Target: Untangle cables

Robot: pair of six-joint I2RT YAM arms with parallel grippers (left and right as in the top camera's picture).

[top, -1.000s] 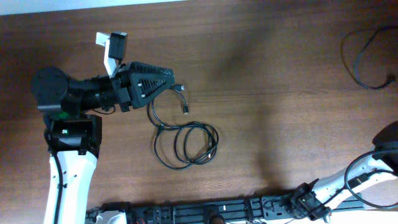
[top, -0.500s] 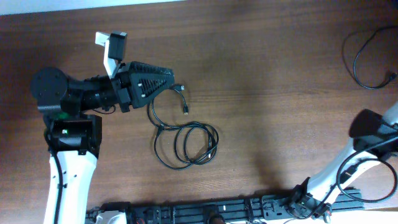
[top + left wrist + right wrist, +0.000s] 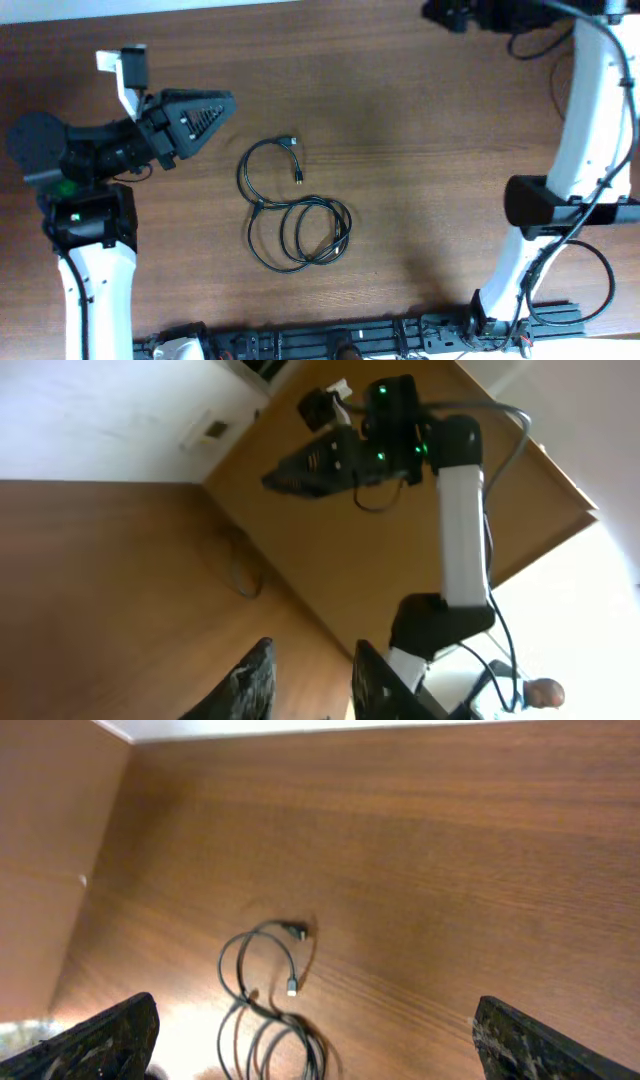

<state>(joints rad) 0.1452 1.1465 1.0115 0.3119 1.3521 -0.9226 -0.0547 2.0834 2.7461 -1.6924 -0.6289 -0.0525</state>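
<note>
Currently I log the cables point(image 3: 261, 204) at 4 o'clock from my nearer left gripper point(image 3: 226, 99), its jaws narrowly parted and empty, long axis 9-to-3; the right gripper point(image 3: 441, 14) gapes far off at 1 o'clock.

Cables point(image 3: 246, 996), seemingly tangled, on table point(image 3: 450, 870)

The cables point(image 3: 240, 1000) run off the bottom edge in the right wrist view, lower loops cropped; their plug ends point(image 3: 291, 987) are too small to identify.

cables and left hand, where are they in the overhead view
cables point(image 3: 262, 205), overhead view, where the strands cross above the coil.
left hand point(image 3: 226, 100), overhead view, at its fingertips.
</note>
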